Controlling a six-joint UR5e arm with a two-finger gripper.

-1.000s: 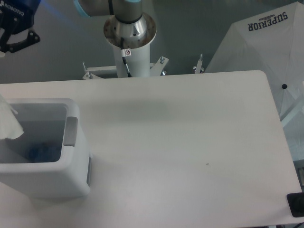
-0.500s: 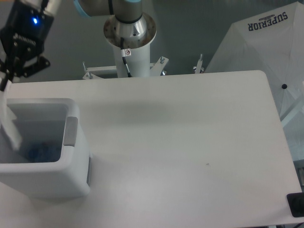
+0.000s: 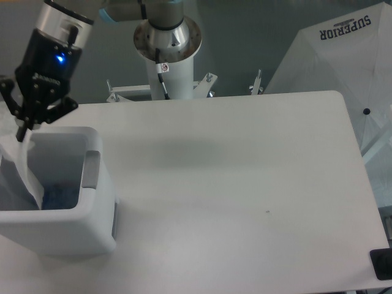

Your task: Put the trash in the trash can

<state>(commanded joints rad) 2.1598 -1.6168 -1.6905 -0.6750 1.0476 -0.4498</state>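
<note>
White wrapper hangs from the tool, pinched closed on its top, lower end inside the bin on the tabletop. Bottle lies at the bin's bottom. Step: depositing; next, probably open and let go.

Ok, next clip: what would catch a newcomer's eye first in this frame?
First, the black gripper at the upper left with its blue light, hanging over the white trash can on the table's left edge. A crumpled white wrapper dangles from it into the bin, and something bluish, likely the bottle, lies at the bottom. At the right, a white umbrella printed SUPERIOR stands beyond the bare white table.
</note>
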